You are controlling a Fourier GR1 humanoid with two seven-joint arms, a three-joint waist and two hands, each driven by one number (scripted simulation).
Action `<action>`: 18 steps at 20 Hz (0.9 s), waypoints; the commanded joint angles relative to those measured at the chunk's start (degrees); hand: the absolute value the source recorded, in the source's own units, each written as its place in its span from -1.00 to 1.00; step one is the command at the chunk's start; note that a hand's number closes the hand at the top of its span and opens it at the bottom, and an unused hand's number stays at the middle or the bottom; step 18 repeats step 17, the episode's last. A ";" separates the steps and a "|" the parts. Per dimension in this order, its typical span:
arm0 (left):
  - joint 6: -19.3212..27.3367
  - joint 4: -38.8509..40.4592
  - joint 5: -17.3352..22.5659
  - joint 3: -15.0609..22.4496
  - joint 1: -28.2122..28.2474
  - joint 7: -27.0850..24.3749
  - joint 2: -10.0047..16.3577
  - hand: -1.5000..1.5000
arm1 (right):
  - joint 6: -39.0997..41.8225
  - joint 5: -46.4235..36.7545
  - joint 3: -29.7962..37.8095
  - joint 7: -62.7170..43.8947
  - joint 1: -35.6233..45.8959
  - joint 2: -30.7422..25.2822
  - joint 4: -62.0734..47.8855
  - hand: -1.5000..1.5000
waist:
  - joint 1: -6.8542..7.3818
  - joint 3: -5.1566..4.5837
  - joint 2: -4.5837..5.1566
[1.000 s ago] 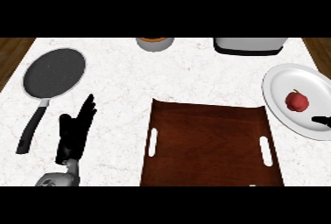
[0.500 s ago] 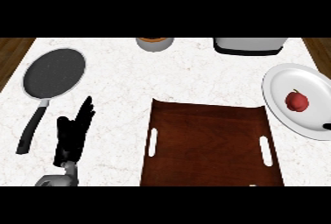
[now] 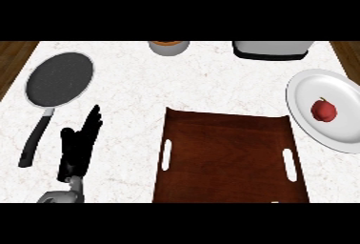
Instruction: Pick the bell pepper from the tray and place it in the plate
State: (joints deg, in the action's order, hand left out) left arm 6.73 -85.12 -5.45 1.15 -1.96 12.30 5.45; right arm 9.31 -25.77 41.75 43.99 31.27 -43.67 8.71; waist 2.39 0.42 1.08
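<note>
A red bell pepper (image 3: 323,110) lies on the white plate (image 3: 309,90) at the right edge of the counter. The dark wooden tray (image 3: 228,159) sits in the middle foreground with nothing on it. My left hand (image 3: 79,145) rests open at the lower left, fingers straight and pointing up, well to the left of the tray. My right hand does not show in the head view.
A black frying pan (image 3: 57,80) with its handle toward me lies at the upper left. A grey cup (image 3: 168,46) and a metal toaster (image 3: 271,49) stand along the counter's far edge.
My right hand, whose dark fingertips showed at the right edge beside the plate, has drawn out of view. The pepper stays on the plate and the left hand has shifted slightly left and back toward me.
</note>
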 commanded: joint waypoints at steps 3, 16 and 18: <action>-0.53 3.40 0.91 -1.84 -1.24 -2.40 0.49 0.00 | 0.48 1.68 1.34 0.90 -0.84 -1.33 0.06 -1.00 | -0.31 -0.03 -0.03; -0.72 2.93 0.55 -0.87 -3.41 0.34 -0.13 0.00 | -3.96 2.38 2.45 -2.07 -2.56 -4.22 -0.21 -1.00 | 0.29 0.14 0.28; -0.94 2.54 0.13 -1.50 -2.97 -0.45 1.27 0.00 | -5.20 2.92 3.09 -0.26 -4.75 -2.80 -0.72 -1.00 | 0.17 0.18 0.26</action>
